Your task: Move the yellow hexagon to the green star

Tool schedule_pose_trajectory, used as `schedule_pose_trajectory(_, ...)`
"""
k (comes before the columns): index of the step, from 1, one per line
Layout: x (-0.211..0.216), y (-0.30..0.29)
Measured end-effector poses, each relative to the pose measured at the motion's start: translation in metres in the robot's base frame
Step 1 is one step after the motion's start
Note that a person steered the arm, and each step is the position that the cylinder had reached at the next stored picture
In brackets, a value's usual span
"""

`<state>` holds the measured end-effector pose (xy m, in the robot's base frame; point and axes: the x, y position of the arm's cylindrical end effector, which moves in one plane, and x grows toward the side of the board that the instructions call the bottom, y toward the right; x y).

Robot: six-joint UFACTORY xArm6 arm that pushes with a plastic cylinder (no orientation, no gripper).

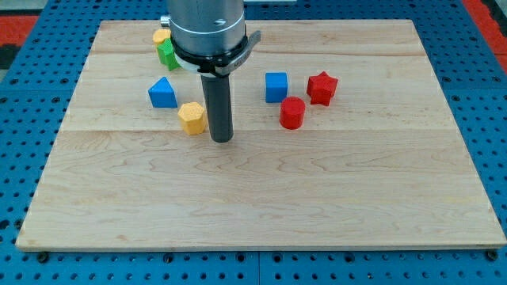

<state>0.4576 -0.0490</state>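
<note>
Yellow hexagon (192, 118) left of centre on the wooden board (261, 198). My tip (221, 139) just right of it, contact unclear; no claw fitted. Green star (167, 54) upper left, partly hidden, beside a yellow block (161, 36). Blue triangular block (162, 93) lies between.

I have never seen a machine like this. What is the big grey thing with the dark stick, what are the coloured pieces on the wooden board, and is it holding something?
The grey cylinder is the end of a robot arm. It has no hand, only a dark rod; my tip slides on the wooden board and pushes blocks. Nothing is held. One camera looks down at the board.

On it lie a yellow hexagon just left of my tip, a blue block, a blue cube, a red star and a red round block. At the view's top, partly hidden by the arm, are a green block and another yellow block.
</note>
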Motion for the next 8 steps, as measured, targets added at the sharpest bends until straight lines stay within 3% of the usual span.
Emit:
schedule_pose_trajectory(2, -0.002, -0.003)
schedule_pose_trajectory(4, 0.036, -0.009)
schedule_pose_trajectory(6, -0.028, -0.010)
schedule_pose_trajectory(8, -0.060, -0.010)
